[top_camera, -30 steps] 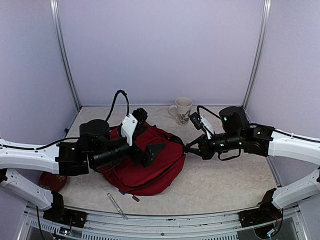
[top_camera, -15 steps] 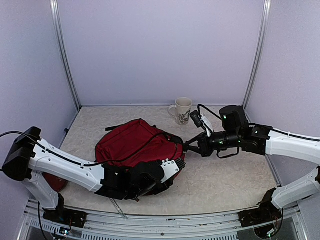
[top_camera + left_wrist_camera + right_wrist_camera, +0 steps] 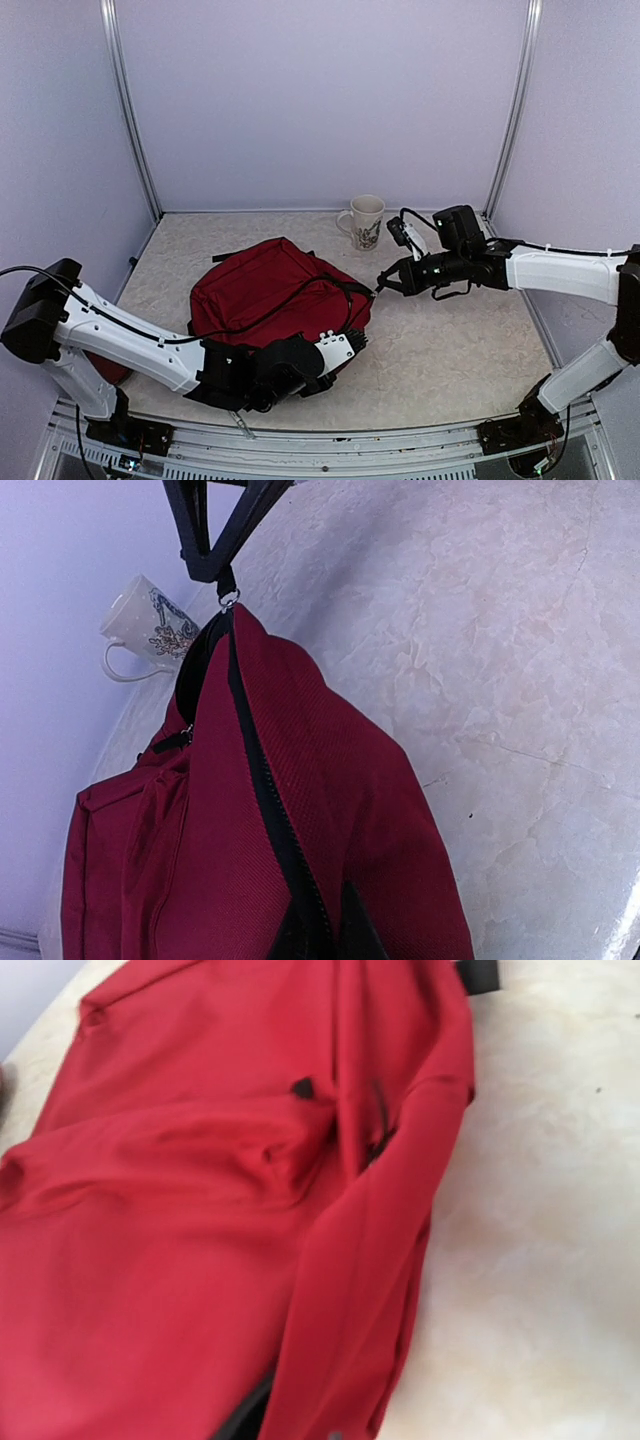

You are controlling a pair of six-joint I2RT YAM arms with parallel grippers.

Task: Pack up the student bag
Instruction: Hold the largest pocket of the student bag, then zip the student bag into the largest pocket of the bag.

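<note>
The student bag (image 3: 265,290), dark red with black zippers, lies in the middle of the table. My left gripper (image 3: 357,338) is at its near right corner. In the left wrist view the left gripper (image 3: 322,940) is shut on the bag's (image 3: 200,840) fabric at the black zipper line (image 3: 262,780). My right gripper (image 3: 383,285) is shut on the zipper pull (image 3: 228,598) at the bag's right end, holding that end lifted. The right wrist view is blurred and filled by the bag (image 3: 200,1220); its own fingers barely show.
A white patterned mug (image 3: 365,220) stands behind the bag near the back wall. A thin metal stick (image 3: 235,410) lies at the table's front edge. A dark red round thing (image 3: 105,362) sits behind the left arm at the near left.
The left arm has swung from over the bag down along its near side, and its gripper has shut on the bag's near right corner. The right gripper drew slightly right with the zipper pull.
</note>
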